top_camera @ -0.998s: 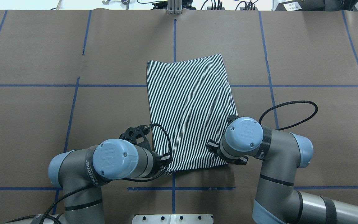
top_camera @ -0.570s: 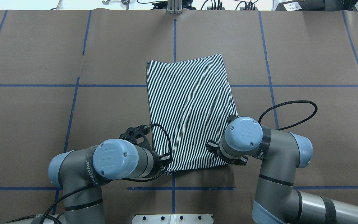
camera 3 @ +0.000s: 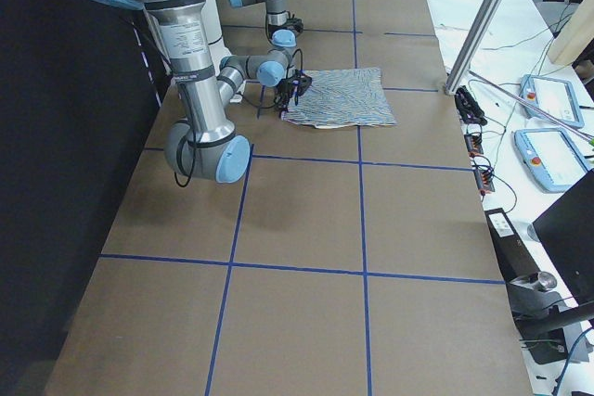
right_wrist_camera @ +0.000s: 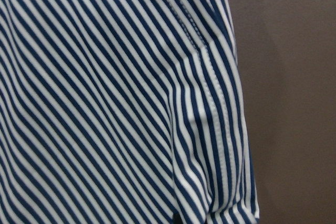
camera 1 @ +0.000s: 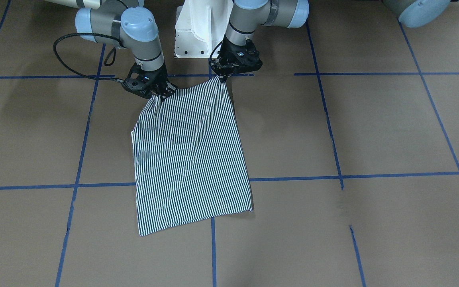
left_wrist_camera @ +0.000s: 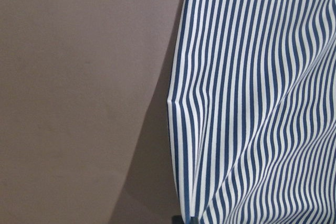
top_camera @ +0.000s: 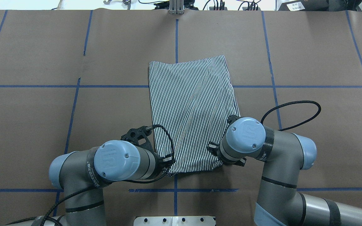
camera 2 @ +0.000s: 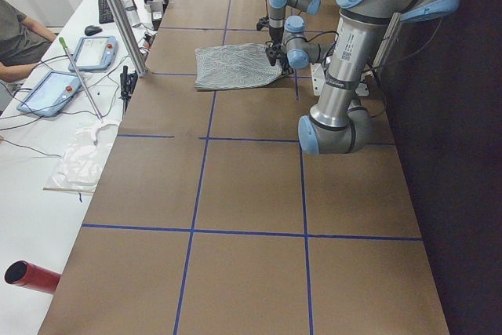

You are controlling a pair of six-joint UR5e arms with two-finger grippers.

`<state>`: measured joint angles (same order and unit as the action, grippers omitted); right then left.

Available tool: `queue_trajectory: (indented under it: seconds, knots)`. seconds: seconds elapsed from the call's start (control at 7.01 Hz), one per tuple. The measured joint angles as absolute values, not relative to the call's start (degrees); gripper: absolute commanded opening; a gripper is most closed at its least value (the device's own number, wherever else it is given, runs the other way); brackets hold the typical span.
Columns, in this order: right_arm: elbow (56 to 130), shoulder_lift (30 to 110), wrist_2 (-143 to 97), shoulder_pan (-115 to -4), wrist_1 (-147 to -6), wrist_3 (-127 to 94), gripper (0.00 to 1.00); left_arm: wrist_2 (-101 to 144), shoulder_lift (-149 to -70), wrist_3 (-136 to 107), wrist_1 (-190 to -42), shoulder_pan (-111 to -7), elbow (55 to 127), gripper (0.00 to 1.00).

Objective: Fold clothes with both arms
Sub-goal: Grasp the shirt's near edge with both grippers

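Note:
The navy-and-white striped shirt (camera 1: 189,159) lies folded into a long rectangle on the brown table (camera 1: 373,131), reaching away from the robot. Collar, placket and logo are hidden. My left gripper (camera 1: 224,79) is shut on the shirt's near corner, on the right of the front-facing view. My right gripper (camera 1: 161,95) is closing on the other near corner. Both corners are raised slightly off the table. Overhead, the shirt (top_camera: 190,110) shows, but my wrists cover both grippers. Each wrist view is filled with striped cloth (left_wrist_camera: 262,103) (right_wrist_camera: 105,103) beside bare table.
The white pedestal base (camera 1: 197,32) stands just behind the grippers. A black cable loop (top_camera: 294,106) arcs beside the right arm. Blue tape lines (top_camera: 74,86) cross the table. A metal post (camera 2: 118,13), tablets (camera 2: 94,51) and a seated person (camera 2: 16,37) are at the far edge.
My right gripper has shifted slightly inward and away from the base, drawing the shirt's near right corner in and up. The left arm has not moved.

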<state>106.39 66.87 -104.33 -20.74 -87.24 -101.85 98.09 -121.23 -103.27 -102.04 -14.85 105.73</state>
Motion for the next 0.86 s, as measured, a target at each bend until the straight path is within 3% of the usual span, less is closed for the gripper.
queue_trajectory:
  seconds: [0.43, 0.86]
  knots:
    - [110.9, 67.5, -104.3, -20.5, -87.2, -104.2, 0.0, 97.8, -120.5, -103.3, -101.7, -13.8, 107.6, 0.0]
    - [116.8, 70.0, -107.4, -18.0, -87.0, -104.5, 0.0, 97.6, -119.5, -103.3, -92.9, -9.1, 114.4, 0.0]
